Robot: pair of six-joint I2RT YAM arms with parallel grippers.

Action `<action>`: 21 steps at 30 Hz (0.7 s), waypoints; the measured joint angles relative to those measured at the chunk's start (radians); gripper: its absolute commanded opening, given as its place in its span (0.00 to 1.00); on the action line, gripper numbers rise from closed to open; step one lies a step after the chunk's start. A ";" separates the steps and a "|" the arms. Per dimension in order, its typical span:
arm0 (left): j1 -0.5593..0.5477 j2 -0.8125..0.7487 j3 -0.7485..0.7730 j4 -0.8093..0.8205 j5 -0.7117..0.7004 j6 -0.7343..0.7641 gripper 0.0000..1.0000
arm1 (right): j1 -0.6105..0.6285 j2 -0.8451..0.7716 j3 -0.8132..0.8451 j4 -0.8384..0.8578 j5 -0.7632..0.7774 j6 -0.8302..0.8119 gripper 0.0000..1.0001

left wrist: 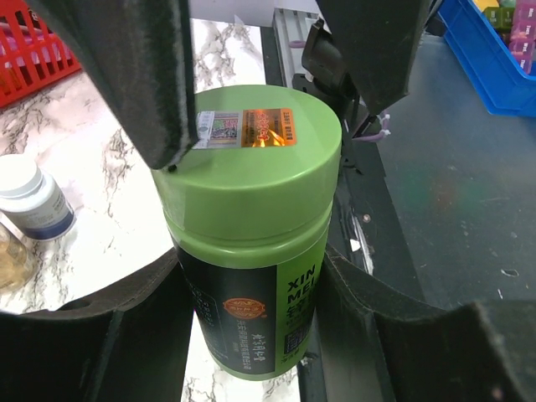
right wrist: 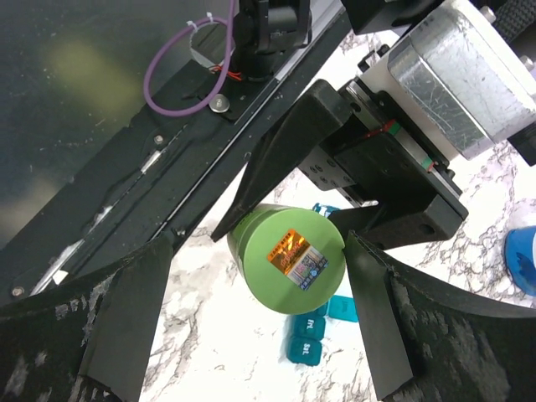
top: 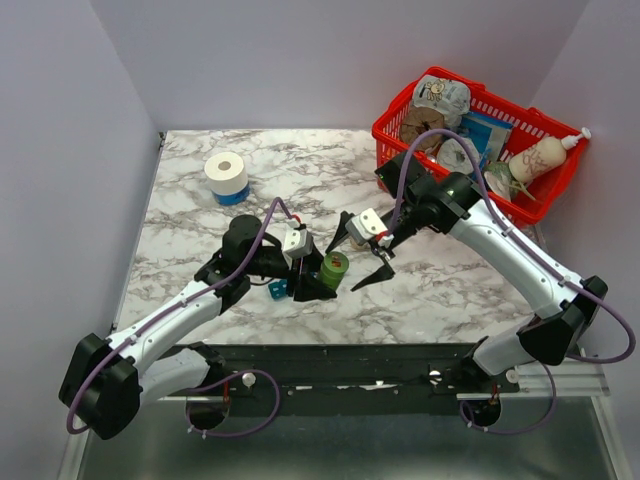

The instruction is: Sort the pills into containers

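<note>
Partly hidden: teal, day-lettered pill organiser (right wrist: 306, 345).

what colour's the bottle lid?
The lid is light green, with an orange sticker on top. Left wrist shows it best.

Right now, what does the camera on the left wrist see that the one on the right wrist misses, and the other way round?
Only the left wrist view shows a small white bottle, a corner of the red basket and a blue bin beyond the table's edge. Only the right wrist view shows the teal pill organiser, partly hidden by the green bottle. Both show that green bottle with its orange lid sticker, held by the left gripper above the marble table.
</note>
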 measured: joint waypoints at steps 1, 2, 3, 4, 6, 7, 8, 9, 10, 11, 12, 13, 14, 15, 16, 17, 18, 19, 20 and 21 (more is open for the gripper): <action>0.000 0.000 0.000 0.004 0.000 0.000 0.00 | 0.002 0.000 0.004 -0.003 -0.001 0.000 0.92; 0.000 0.000 0.000 0.005 0.000 0.000 0.00 | 0.004 0.000 0.009 -0.006 -0.001 0.001 0.92; 0.000 0.000 0.000 0.006 0.000 0.000 0.00 | 0.004 0.000 0.013 -0.006 -0.001 0.001 0.92; 0.000 0.000 0.000 0.008 0.000 0.000 0.00 | 0.005 0.000 0.014 -0.006 -0.001 0.002 0.92; 0.000 0.001 0.002 0.008 0.001 0.000 0.00 | 0.007 0.002 0.014 -0.006 -0.001 0.005 0.91; 0.000 0.001 0.003 0.007 0.001 0.000 0.00 | 0.007 0.004 0.014 -0.006 -0.001 0.007 0.90; 0.000 0.002 0.005 0.006 0.003 0.000 0.00 | 0.007 0.008 0.014 -0.005 -0.001 0.008 0.89; 0.000 0.003 0.009 0.003 0.007 0.000 0.00 | 0.007 0.013 0.016 -0.004 -0.002 0.008 0.87; 0.000 0.005 0.013 0.002 0.009 0.000 0.00 | 0.007 0.021 0.017 -0.005 -0.002 0.010 0.86; 0.000 0.006 0.019 0.001 0.011 0.000 0.00 | 0.007 0.028 0.019 -0.005 -0.001 0.012 0.86; 0.000 0.006 0.024 0.000 0.013 0.001 0.00 | 0.007 0.037 0.023 -0.006 -0.001 0.016 0.83; 0.000 0.006 0.029 -0.002 0.015 0.001 0.00 | 0.008 0.048 0.029 -0.008 -0.001 0.018 0.82; 0.000 0.006 0.032 -0.003 0.016 0.001 0.00 | 0.008 0.058 0.035 -0.008 -0.001 0.020 0.80; 0.000 0.006 0.036 -0.005 0.017 0.002 0.00 | 0.008 0.066 0.039 -0.011 0.000 0.020 0.75; 0.000 0.006 0.039 -0.007 0.018 0.003 0.00 | 0.008 0.073 0.044 -0.016 -0.001 0.019 0.73; 0.000 0.006 0.043 -0.013 0.018 0.006 0.00 | 0.008 0.078 0.048 -0.024 0.000 0.016 0.71; 0.000 0.007 0.047 -0.018 0.019 0.009 0.00 | 0.008 0.082 0.053 -0.032 0.000 0.016 0.68; 0.000 0.008 0.048 -0.020 0.020 0.013 0.00 | 0.008 0.086 0.060 -0.037 0.000 0.015 0.68; 0.000 0.008 0.049 -0.025 0.021 0.021 0.00 | 0.008 0.088 0.066 -0.043 0.000 0.014 0.68; 0.000 0.008 0.050 -0.028 0.022 0.026 0.00 | 0.008 0.088 0.067 -0.048 0.000 0.014 0.68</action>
